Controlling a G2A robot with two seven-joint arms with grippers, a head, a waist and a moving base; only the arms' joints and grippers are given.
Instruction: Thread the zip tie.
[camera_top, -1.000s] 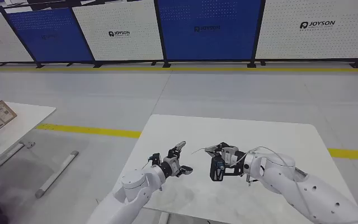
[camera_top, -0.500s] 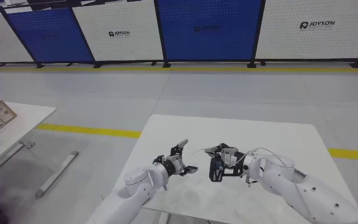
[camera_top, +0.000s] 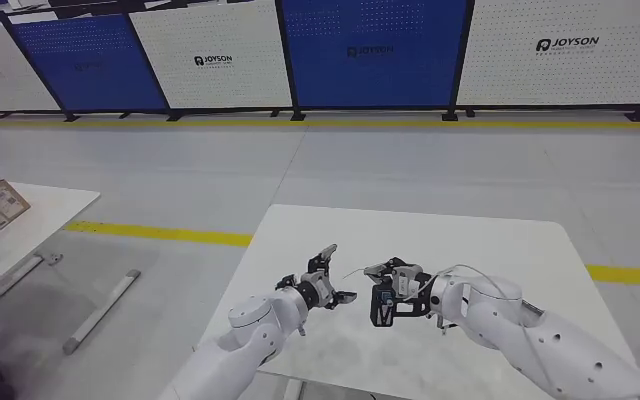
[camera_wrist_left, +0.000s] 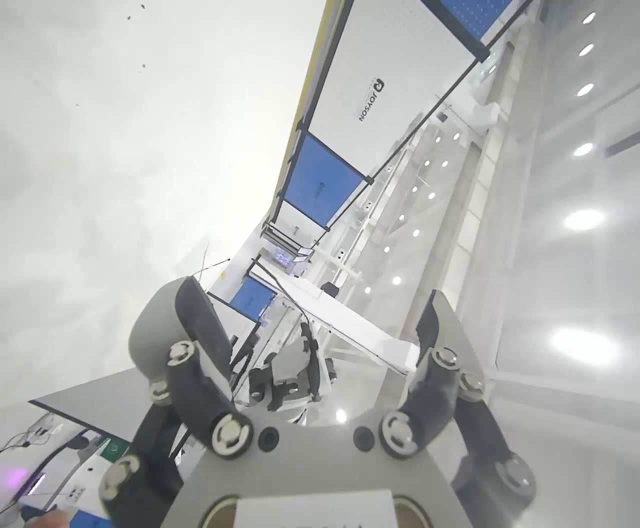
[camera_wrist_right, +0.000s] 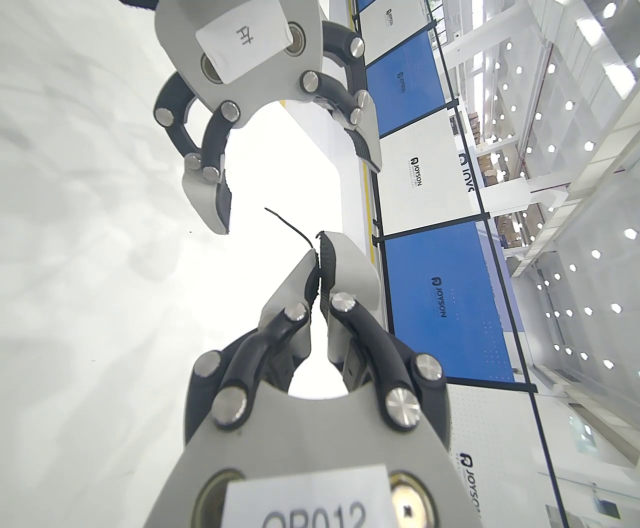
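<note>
Two white robot arms meet low over a white rectangular table (camera_top: 480, 240), near its 6 o'clock edge in the top view.

On the left, the left gripper (camera_top: 337, 277), grey metal with black ribbed pads, is spread wide and released, grasping nothing. Its open mouth faces 3 o'clock, towards the other arm.

Between the two grippers lies a short gap. A thin black plastic zip tie (camera_wrist_right: 294, 227) crosses it. It pokes out from the right gripper's tips as a slim, slightly curved strip and points towards 9 o'clock. Its free tip reaches the mouth of the left gripper's open fingers. It seems to touch neither finger, and it hangs in the air above the table top.

On the right, the right gripper (camera_wrist_right: 317, 247), the same grey and black build, is clenched tight on the zip tie, its two pads pressed together around the strip. How much of the tie lies hidden between the pads cannot be told.

Beyond the table, at 12 o'clock, blue and white partition panels (camera_top: 370, 50) stand along a grey floor marked with a yellow line (camera_top: 160, 233).
</note>
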